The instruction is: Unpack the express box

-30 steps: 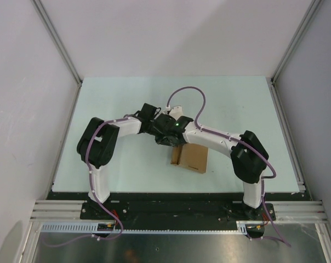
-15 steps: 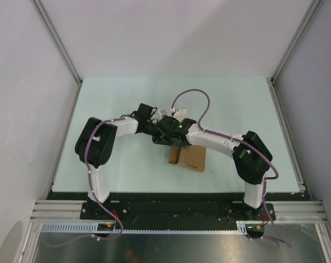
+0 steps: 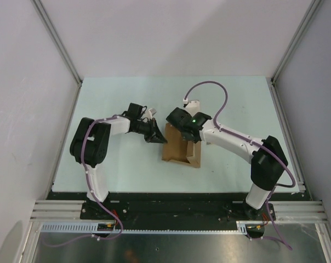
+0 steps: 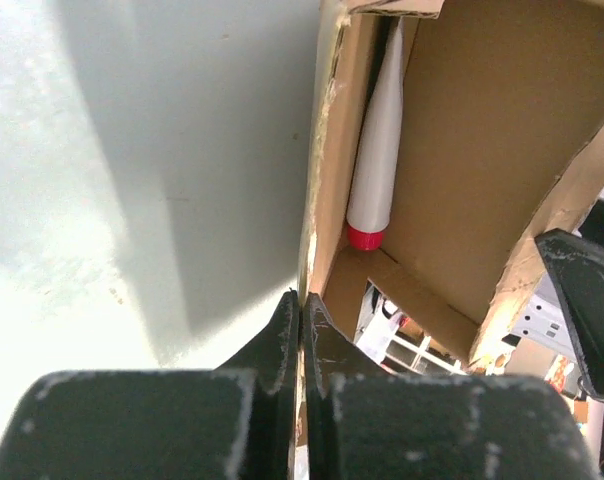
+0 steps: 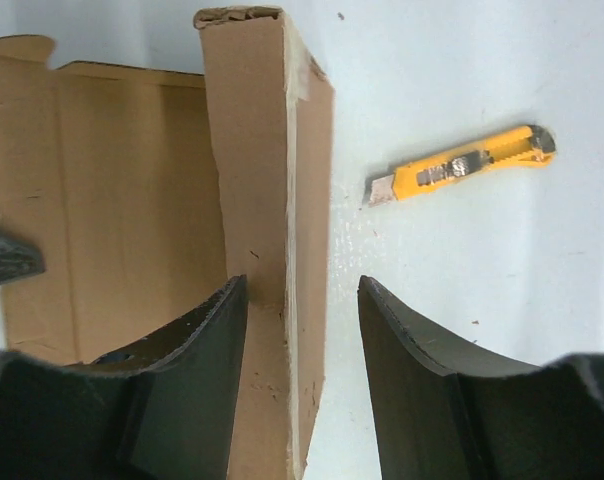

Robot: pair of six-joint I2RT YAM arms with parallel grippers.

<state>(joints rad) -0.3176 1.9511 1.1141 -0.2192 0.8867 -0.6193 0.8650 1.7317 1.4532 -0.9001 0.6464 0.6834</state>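
The express box [image 3: 173, 149] is brown cardboard and lies open at the table's middle. My left gripper [image 3: 156, 133] is at its left edge, shut on the thin cardboard flap edge [image 4: 303, 298]. A white tube with a red cap [image 4: 377, 140] lies inside the box along the right wall. My right gripper [image 3: 186, 141] is over the box's right side. In the right wrist view it is open [image 5: 302, 287], with the box's upright wall [image 5: 267, 190] standing between the jaws, close to the left finger.
A yellow-black utility knife [image 5: 462, 165] lies on the pale table [image 3: 116, 93] just beyond the box's wall. Metal frame rails [image 3: 286, 126] border the table on both sides.
The two arms have spread apart. My left gripper has moved left with the flap and the box has opened wider. My right wrist has shifted right over the box.
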